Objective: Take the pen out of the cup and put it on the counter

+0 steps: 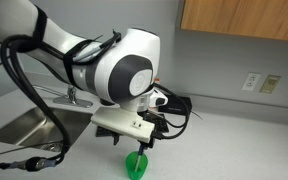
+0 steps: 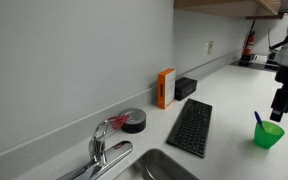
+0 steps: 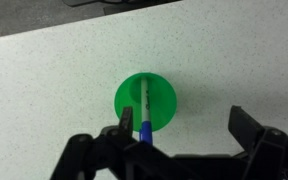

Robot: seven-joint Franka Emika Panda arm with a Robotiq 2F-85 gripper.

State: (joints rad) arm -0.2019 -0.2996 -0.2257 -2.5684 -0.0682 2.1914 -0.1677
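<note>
The green cup [image 3: 144, 102] stands upright on the white counter [image 3: 54, 80], seen from straight above in the wrist view. The pen [image 3: 144, 112] stands in it, pale shaft in the cup, blue end toward the camera. My gripper [image 3: 181, 130] is open above the cup; its left finger is beside the pen's blue end and the right finger is well to the right of the cup. In both exterior views the gripper [image 2: 282, 104] hovers just above the cup [image 2: 269, 134] [image 1: 136, 165], with the pen [image 2: 258, 119] sticking out of the cup.
A black keyboard [image 2: 192, 126], an orange box [image 2: 165, 88], a small black box [image 2: 185, 87] and a tape roll [image 2: 133, 121] lie along the wall. The steel sink [image 1: 29, 125] and faucet [image 2: 106, 143] are at the side. Black cables [image 1: 29, 90] hang off the arm.
</note>
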